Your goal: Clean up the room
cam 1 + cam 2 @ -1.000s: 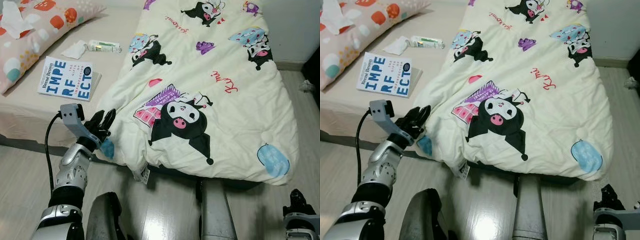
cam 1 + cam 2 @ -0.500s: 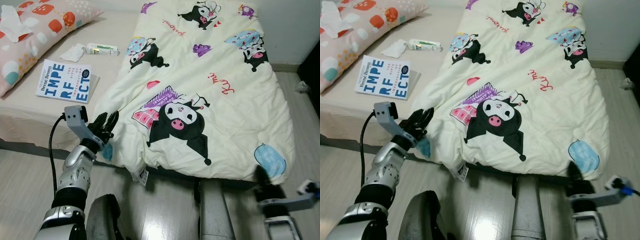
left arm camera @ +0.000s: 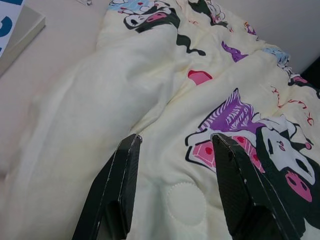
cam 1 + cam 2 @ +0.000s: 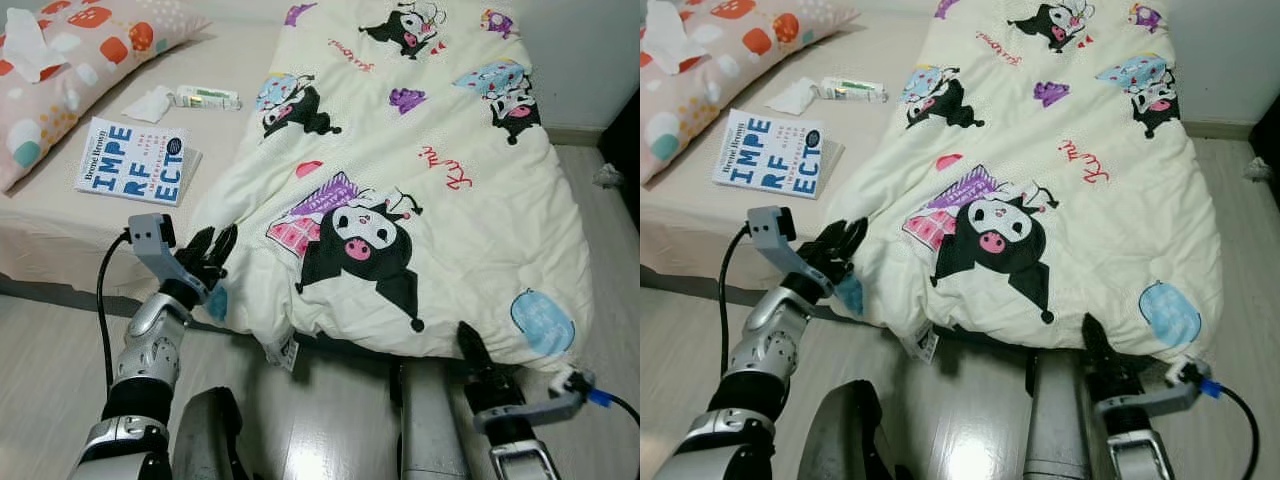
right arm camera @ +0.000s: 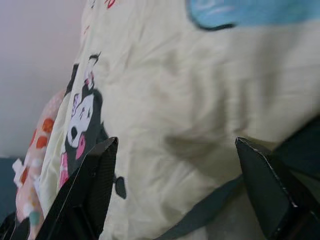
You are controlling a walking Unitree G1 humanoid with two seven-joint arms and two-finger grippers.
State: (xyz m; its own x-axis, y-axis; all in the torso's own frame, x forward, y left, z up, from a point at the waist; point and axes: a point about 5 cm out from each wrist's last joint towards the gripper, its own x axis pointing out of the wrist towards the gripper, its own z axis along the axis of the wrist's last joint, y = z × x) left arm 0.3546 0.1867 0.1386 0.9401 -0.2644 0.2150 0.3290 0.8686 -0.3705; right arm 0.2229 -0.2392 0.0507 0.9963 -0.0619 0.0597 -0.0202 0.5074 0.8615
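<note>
A cream blanket printed with black cartoon figures lies rumpled over the right part of the bed, its front edge hanging over the side. My left gripper is at the blanket's left front edge, open, its fingers spread just above the fabric. My right gripper is raised below the blanket's front right corner, near the blue print. It is open, and in the right wrist view its fingers frame the hanging edge.
A book, a crumpled tissue and a small tube lie on the bare beige sheet. A dotted pillow carries another tissue. Wood floor runs in front; a scrap lies at the far right.
My right arm has come up from low at the right and moved left, toward the blanket's front right corner. The left gripper stays at the blanket's left edge.
</note>
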